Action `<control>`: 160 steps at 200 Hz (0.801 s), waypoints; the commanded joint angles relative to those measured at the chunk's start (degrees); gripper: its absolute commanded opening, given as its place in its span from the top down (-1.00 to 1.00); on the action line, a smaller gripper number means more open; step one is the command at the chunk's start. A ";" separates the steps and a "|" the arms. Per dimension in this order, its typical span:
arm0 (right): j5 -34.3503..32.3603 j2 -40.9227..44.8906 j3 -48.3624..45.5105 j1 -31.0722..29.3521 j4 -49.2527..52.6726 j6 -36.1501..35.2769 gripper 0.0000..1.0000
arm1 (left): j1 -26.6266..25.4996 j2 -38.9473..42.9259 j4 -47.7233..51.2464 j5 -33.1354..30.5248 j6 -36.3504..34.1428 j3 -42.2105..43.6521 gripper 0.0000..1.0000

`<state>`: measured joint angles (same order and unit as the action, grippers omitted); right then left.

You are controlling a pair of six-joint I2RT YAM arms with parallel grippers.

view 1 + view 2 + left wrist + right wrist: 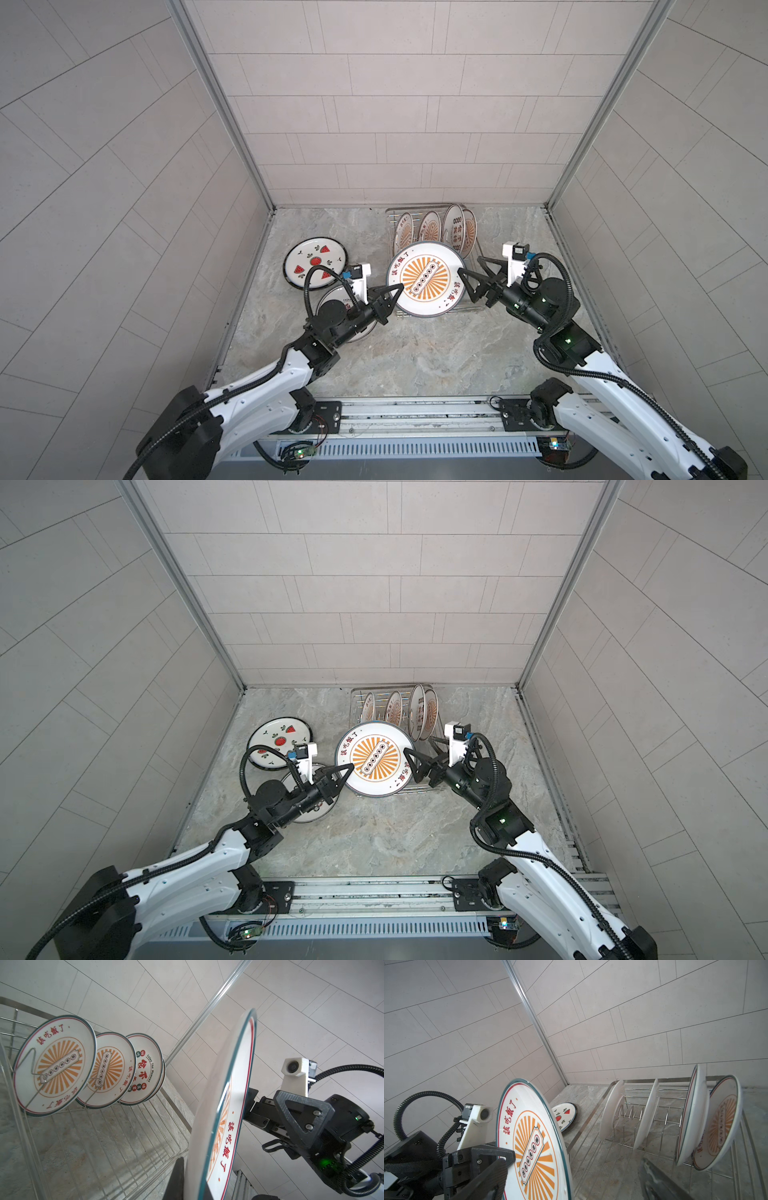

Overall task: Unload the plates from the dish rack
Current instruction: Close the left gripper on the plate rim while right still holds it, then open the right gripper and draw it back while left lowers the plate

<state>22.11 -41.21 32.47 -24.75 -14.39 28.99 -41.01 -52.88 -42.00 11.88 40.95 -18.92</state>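
A large sunburst plate (426, 278) (374, 758) hangs tilted over the near end of the dish rack (478, 305) (356, 696). My left gripper (398, 289) (350, 766) (194, 1185) is shut on its left rim. My right gripper (468, 266) (417, 746) (571, 1185) is open, its jaws straddling the plate's right rim without pinching it. Several smaller plates (430, 226) (54, 1064) (691, 1118) stand upright between the prongs at the rack's far end. In the left wrist view the held plate (228, 1105) (533, 1136) shows nearly edge-on and close.
A watermelon plate (316, 262) (278, 739) (564, 1115) lies flat on the marble table left of the rack. Another plate (326, 297) lies partly hidden under my left arm. Tiled walls close in the back and both sides.
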 commanded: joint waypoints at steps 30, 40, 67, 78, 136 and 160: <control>-1.52 -0.13 1.57 -0.48 0.96 -2.59 -0.99 | 4.21 10.90 7.31 -8.09 2.89 1.15 1.00; -1.18 -0.73 1.80 -0.83 0.63 -3.07 -0.99 | 5.73 13.01 10.58 -8.96 3.75 1.08 1.00; 0.39 -3.45 2.70 -3.62 0.55 -5.71 -0.97 | 12.17 17.96 12.90 -5.50 7.20 3.28 1.00; 0.05 -5.08 5.43 -5.74 2.75 -7.76 -0.98 | 14.95 20.65 14.09 -4.94 8.97 4.50 1.00; -7.94 -18.41 17.34 -21.47 13.30 -19.08 -0.99 | 25.11 30.34 32.65 -6.64 19.80 6.71 1.00; -10.01 -24.11 21.23 -23.15 14.39 -18.65 -0.99 | 26.16 32.69 39.09 -6.62 24.81 7.72 1.00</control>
<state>16.43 -61.25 50.24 -46.83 -3.46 13.21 -15.81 -22.68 -9.50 5.10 57.89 -12.01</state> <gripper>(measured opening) 0.992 0.085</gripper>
